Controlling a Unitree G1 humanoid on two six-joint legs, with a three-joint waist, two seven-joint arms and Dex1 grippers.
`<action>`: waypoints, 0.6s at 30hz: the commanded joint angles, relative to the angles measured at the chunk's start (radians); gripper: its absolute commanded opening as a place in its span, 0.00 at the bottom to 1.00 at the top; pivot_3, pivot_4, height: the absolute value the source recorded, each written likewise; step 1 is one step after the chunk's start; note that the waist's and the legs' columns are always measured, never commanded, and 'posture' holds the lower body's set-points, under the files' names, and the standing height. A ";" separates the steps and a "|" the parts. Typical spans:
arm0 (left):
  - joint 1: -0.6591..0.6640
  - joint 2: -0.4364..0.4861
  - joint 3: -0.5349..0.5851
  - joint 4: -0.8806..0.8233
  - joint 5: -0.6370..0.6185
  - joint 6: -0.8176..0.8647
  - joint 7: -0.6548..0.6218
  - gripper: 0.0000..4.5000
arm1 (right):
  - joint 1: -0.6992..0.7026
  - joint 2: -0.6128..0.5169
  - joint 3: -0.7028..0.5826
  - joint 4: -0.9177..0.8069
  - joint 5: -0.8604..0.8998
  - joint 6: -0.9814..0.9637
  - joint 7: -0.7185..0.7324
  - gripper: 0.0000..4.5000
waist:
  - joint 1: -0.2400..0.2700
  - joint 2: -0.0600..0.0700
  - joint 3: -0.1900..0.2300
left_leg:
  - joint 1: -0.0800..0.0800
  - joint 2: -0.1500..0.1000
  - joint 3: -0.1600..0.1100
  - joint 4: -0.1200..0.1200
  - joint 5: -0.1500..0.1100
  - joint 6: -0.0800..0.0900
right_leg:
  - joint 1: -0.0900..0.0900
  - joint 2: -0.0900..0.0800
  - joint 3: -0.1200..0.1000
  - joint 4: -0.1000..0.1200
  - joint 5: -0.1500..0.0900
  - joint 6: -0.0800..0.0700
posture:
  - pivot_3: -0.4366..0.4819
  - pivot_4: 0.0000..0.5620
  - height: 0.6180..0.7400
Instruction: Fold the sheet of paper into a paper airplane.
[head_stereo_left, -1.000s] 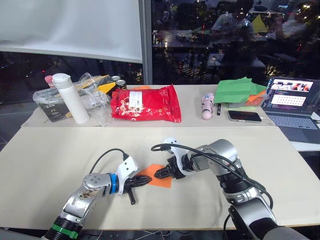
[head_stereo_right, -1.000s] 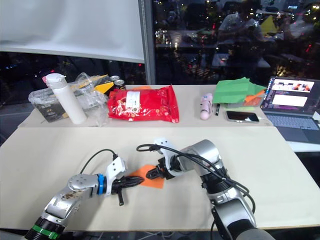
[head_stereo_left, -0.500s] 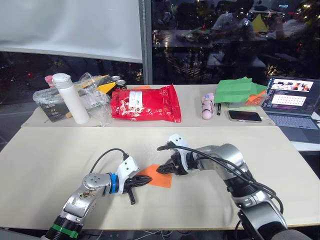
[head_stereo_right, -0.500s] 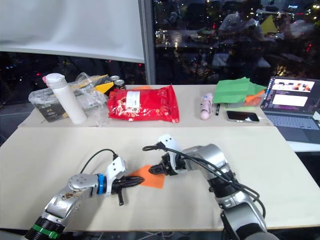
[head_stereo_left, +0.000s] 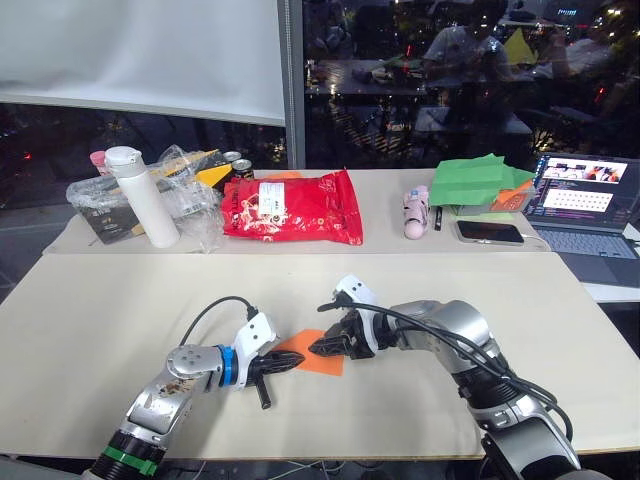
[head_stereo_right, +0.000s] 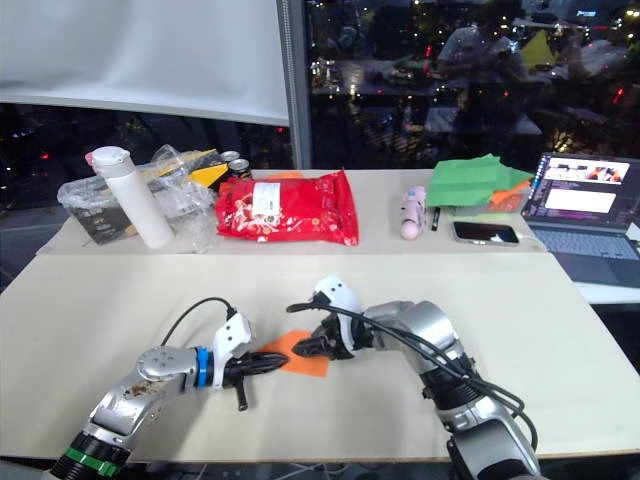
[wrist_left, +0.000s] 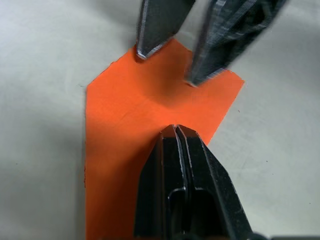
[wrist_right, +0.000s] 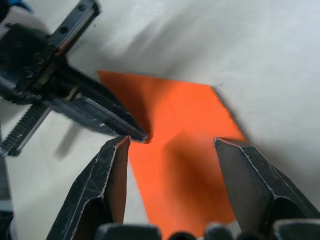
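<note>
The sheet of paper (head_stereo_left: 326, 362) is a small bright-orange folded piece with slanted corners, lying flat on the beige table (head_stereo_left: 120, 300) near its front. My left gripper (head_stereo_left: 293, 363) is shut, and its joined tips (wrist_left: 176, 130) rest on top of the paper (wrist_left: 120, 115) from the left. My right gripper (head_stereo_left: 320, 348) is open and comes in from the right. Its two fingertips (wrist_left: 150, 47) touch down at the paper's far edge (wrist_right: 185, 165), close to the left gripper's tips. A paper airplane is out of view.
On the back table stand a white bottle (head_stereo_left: 140, 197), a clear plastic bag of items (head_stereo_left: 190, 195), a red snack bag (head_stereo_left: 292, 208), a pink object (head_stereo_left: 415, 213), a phone (head_stereo_left: 488, 232), a green paper stack (head_stereo_left: 470, 180) and a laptop (head_stereo_left: 585, 205). Cables loop over both forearms.
My right forearm has dropped lower and stretched out flatter over the table, while its gripper stays at the paper's far edge. The left gripper and the paper have not moved.
</note>
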 joint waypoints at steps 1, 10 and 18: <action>0.019 0.011 -0.028 0.032 0.023 0.019 -0.002 0.00 | -0.044 -0.025 -0.050 -0.003 0.010 -0.011 0.012 0.66 | 0.001 0.000 0.000 | 0.000 0.000 0.000 0.000 0.000 0.000 | 0.000 0.000 0.000 0.000 0.000 0.000 | 0.48 0.27 0.79; 0.011 0.011 -0.030 0.041 0.026 0.013 -0.007 0.00 | -0.010 -0.074 0.022 -0.020 0.007 -0.004 0.056 0.66 | 0.001 0.000 0.000 | 0.000 0.000 0.000 0.000 0.000 0.000 | 0.000 0.000 0.000 0.000 0.000 0.000 | 0.48 0.27 0.79; 0.013 0.015 -0.030 0.037 0.025 0.018 -0.014 0.00 | 0.007 -0.061 0.008 -0.013 0.011 -0.026 0.053 0.41 | 0.001 0.000 0.000 | 0.000 0.000 0.000 0.000 0.000 0.000 | 0.000 0.000 0.000 0.000 0.000 0.000 | 0.48 0.27 0.79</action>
